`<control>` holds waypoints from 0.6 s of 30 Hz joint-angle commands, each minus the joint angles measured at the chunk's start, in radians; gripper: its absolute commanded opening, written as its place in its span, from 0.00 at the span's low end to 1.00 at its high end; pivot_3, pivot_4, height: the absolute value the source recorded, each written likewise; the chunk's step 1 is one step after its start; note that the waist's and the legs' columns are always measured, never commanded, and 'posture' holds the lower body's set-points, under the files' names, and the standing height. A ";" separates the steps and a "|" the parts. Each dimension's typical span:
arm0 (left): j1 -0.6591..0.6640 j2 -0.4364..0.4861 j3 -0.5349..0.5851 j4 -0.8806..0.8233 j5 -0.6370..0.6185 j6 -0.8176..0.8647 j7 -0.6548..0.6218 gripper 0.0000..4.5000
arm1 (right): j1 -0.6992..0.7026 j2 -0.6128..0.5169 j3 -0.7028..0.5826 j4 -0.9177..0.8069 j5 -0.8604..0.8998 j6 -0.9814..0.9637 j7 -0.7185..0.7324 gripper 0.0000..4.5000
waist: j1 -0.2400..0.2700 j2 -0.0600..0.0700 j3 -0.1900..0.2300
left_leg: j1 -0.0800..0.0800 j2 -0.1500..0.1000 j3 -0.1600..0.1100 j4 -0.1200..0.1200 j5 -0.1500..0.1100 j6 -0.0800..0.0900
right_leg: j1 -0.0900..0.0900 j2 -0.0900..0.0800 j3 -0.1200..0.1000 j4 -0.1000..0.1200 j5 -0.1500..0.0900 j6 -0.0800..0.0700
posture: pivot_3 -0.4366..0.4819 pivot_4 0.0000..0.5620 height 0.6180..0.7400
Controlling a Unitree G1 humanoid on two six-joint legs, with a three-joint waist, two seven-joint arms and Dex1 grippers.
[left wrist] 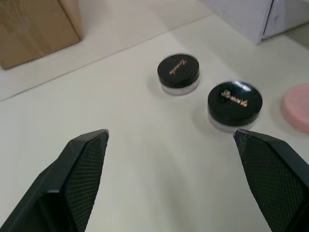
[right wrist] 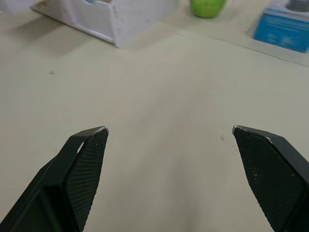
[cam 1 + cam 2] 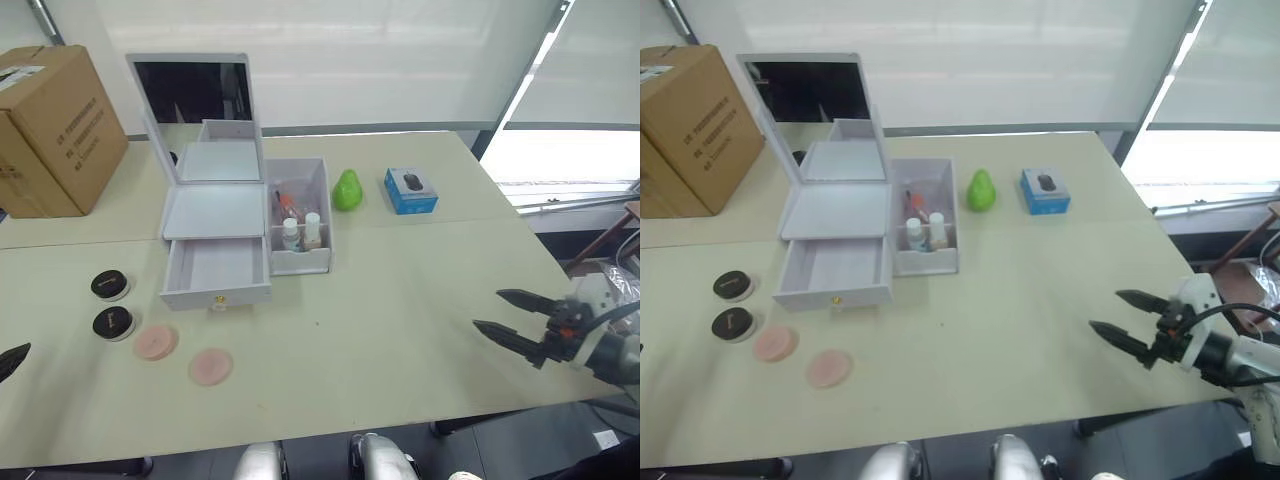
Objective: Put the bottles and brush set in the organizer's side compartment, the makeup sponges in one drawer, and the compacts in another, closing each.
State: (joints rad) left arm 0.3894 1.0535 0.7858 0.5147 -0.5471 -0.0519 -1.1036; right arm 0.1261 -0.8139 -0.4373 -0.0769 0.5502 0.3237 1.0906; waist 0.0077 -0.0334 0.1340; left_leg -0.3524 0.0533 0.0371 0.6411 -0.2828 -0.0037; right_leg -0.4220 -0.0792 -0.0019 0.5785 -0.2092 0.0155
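Bottles already stand in the side compartment of the organizer. Lower drawer is pulled out and empty, ready for loading. Two compacts and two makeup sponges lie on the worktop near the left tool, jaws spread wide, pointed at the compacts. Right tool is also spread, empty, well apart from everything.

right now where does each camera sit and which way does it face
Left eye: on the head, looking down at the organizer; right gripper shows.
Right eye: same scene, slightly shifted.
Left wrist: along open left gripper toward two compacts, which the head views share.
Right wrist: along open fingers over bare table toward the green pear-shaped object.
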 commanded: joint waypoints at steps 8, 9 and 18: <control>-0.014 -0.004 0.034 -0.051 0.051 0.025 -0.045 0.98 | -0.012 0.020 -0.013 -0.050 0.028 -0.026 -0.008 1.00 | 0.005 0.000 0.000 | 0.000 0.004 0.005 -0.001 -0.001 -0.001 | -0.002 -0.002 -0.001 0.000 0.000 0.000 | 0.48 0.27 1.00; 0.003 -0.030 0.039 -0.100 0.041 0.044 -0.033 0.98 | -0.023 0.024 -0.001 -0.075 0.040 -0.010 -0.012 1.00 | 0.005 0.001 0.000 | 0.000 0.007 0.007 -0.001 -0.001 -0.002 | -0.002 -0.003 -0.002 0.000 0.000 0.000 | 0.48 0.27 1.00; 0.219 -0.512 -0.048 -0.802 -0.073 0.220 0.249 0.98 | -0.311 0.095 0.165 -0.312 0.235 0.177 -0.104 1.00 | 0.003 -0.004 0.000 | 0.000 0.012 0.023 -0.005 -0.002 -0.003 | -0.001 -0.013 -0.012 -0.001 0.002 0.003 | 0.48 0.27 1.00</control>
State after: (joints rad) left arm 0.5944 0.5577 0.7365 -0.1908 -0.5957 0.1612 -0.9094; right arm -0.1493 -0.7246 -0.2857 -0.3354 0.7302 0.4741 1.0023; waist 0.0108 -0.0369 0.1338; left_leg -0.3521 0.0642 0.0606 0.6356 -0.2847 -0.0071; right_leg -0.4225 -0.0914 -0.0136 0.5781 -0.2073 0.0183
